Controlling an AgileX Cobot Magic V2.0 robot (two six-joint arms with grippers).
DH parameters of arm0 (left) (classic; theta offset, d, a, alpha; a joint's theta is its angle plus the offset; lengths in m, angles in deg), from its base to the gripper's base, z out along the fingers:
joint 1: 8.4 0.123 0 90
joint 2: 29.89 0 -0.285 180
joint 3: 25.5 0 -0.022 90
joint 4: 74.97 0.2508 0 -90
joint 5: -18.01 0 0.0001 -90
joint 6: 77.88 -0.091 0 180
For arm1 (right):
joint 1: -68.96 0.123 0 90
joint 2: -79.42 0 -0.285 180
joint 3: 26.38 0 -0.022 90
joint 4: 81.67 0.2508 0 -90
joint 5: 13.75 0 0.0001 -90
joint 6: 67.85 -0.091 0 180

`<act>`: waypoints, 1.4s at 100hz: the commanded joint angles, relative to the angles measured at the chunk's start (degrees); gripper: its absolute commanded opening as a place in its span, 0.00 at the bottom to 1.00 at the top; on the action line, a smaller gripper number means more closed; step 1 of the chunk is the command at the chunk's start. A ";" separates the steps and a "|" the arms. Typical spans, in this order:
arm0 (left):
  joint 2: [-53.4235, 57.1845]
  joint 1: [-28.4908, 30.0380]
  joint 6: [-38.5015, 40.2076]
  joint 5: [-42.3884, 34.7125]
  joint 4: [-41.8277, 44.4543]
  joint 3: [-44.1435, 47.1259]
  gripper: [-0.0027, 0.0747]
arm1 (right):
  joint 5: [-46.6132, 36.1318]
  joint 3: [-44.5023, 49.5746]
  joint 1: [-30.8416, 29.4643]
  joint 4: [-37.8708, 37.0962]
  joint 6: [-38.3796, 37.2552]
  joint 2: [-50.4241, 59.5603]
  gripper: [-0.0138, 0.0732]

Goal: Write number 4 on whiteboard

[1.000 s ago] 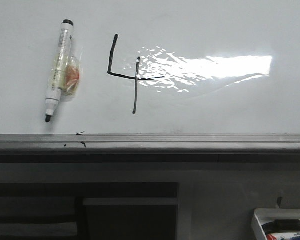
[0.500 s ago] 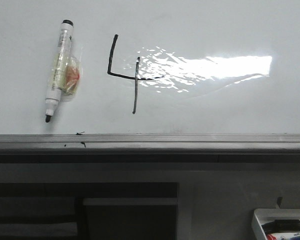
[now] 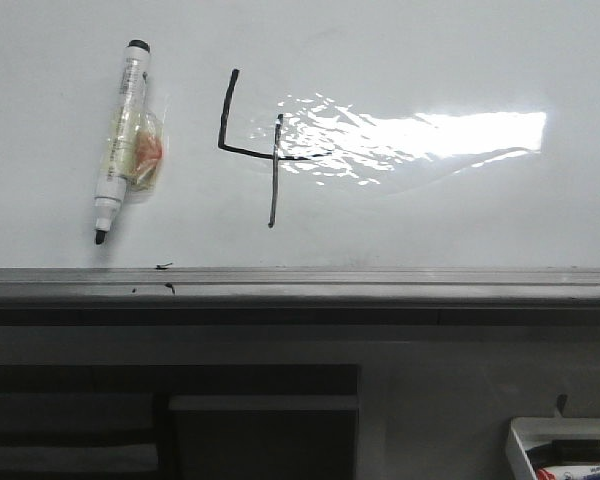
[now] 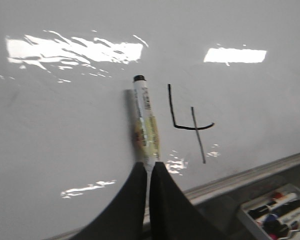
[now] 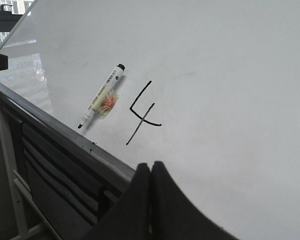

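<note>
The whiteboard (image 3: 430,220) is glossy white with a bright glare patch. The number 4 (image 3: 245,152) is drawn on it in thin black line, left of the glare. It also shows in the left wrist view (image 4: 190,128) and the right wrist view (image 5: 142,119). A white marker (image 3: 120,140) with a black cap end lies on the board left of the 4, loose. My left gripper (image 4: 148,166) is shut and empty, its tips lining up with the marker's (image 4: 145,120) near end. My right gripper (image 5: 150,166) is shut and empty, off the board. Neither gripper shows in the front view.
A grey metal rail (image 3: 380,285) runs along the board's near edge, with small ink specks on it. A small white tray of markers (image 3: 565,450) sits below at the right, also in the left wrist view (image 4: 277,212). Dark shelving lies below the rail.
</note>
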 commanded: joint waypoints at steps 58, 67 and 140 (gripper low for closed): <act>13.33 30.11 -9.46 4.51 -3.69 6.38 0.01 | -4.27 -1.51 -0.48 -0.55 0.61 0.90 0.09; 17.17 32.47 -9.46 4.50 -3.69 9.49 0.01 | -4.27 -1.51 -0.48 -0.55 0.61 0.90 0.09; 18.37 33.10 -9.46 12.65 -4.02 11.58 0.01 | -4.37 -1.51 -0.48 -0.55 0.61 0.90 0.09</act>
